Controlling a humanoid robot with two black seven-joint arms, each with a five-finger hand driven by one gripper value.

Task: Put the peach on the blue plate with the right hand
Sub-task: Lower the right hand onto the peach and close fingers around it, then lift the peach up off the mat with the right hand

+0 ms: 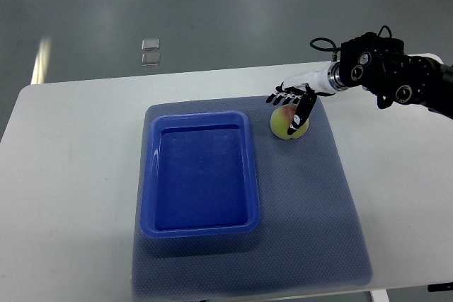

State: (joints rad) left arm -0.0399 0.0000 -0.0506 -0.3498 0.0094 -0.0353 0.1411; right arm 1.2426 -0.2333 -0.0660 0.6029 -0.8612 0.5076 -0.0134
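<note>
A robot hand reaches a peach beside an empty blue plate.

The white surface [78,175] is the biggest thing, and a gray mat [311,217] lies on it. The blue plate [199,235] sits on the mat and has nothing in it. The peach [284,125] rests on the mat just right of the plate, with nothing between them. The right hand [296,101] touches the peach from above, fingers partly curled over it. No words can be read.
</note>
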